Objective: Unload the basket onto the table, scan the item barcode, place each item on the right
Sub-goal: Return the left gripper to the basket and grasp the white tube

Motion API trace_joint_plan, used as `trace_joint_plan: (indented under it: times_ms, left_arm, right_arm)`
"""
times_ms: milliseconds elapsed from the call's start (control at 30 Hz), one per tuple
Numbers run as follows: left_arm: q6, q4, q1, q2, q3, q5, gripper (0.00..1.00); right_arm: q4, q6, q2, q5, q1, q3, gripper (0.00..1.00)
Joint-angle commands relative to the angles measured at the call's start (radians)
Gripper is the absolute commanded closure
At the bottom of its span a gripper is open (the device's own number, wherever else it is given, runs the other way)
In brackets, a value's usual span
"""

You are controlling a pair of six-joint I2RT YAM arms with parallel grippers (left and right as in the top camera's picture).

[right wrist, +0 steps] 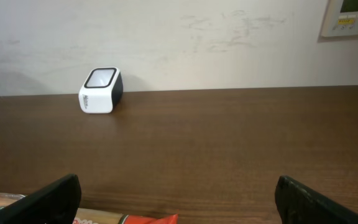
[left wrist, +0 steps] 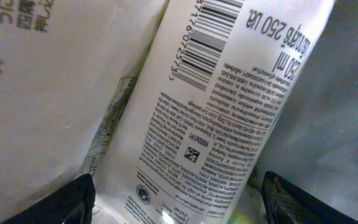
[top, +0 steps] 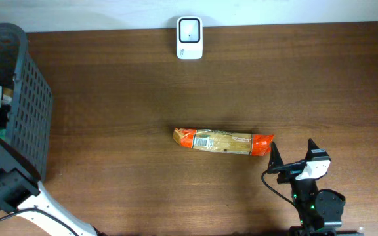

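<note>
Down in the basket (top: pixel 35 98) at the left, my left gripper (left wrist: pixel 179 202) hangs open over a white bottle (left wrist: pixel 216 124) lying longways between its fingers (left wrist: pixel 73 199). My right gripper (right wrist: pixel 178 196), open too, sits just right of the orange packet (top: pixel 223 140).

Overhead: straight down on table (top: pixel 143 85).
Left wrist: close against white bottle (left wrist: pixel 216 124).
Right wrist: low, facing scanner (right wrist: pixel 100 91); overhead shares it.

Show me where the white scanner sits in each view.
Overhead: scanner top centre, at the table's far edge.
Left wrist: not in it; a white bottle fills the view.
Right wrist: upper left, at the same far edge.
Shared landmark: the orange packet, centre overhead, bottom left at the right wrist.
</note>
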Motion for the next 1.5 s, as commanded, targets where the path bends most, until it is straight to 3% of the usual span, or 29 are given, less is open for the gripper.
trace_joint_plan:
  times_ms: [0,567,700,833,1000,1300,1467]
  left_arm:
    - [0.015,0.018,0.016,-0.011,-0.010,-0.010,0.16]
    - [0.015,0.019,0.033,-0.011,-0.019,0.019,0.25]
    - [0.015,0.018,0.056,-0.009,-0.020,0.025,0.42]
    - [0.011,0.011,0.076,-0.009,-0.020,0.077,0.52]
    - [0.011,0.015,0.081,-0.009,-0.020,0.095,0.76]
    - [0.011,0.015,0.081,-0.009,-0.020,0.121,0.84]
    - [0.011,0.014,0.081,-0.009,-0.020,0.121,1.00]
  right_arm:
    - [-0.004,-0.004,-0.007,-0.005,-0.008,-0.005,0.01]
    - [-0.004,-0.004,-0.007,-0.005,-0.008,-0.005,0.01]
    - [-0.004,-0.004,-0.007,-0.005,-0.008,-0.005,0.01]
    - [-0.004,-0.004,-0.007,-0.005,-0.008,-0.005,0.01]
    - [-0.004,-0.004,-0.007,-0.005,-0.008,-0.005,0.01]
    - [-0.004,-0.004,-0.007,-0.005,-0.008,-0.005,0.01]
    - [-0.004,-0.004,-0.007,-0.005,-0.008,-0.005,0.01]
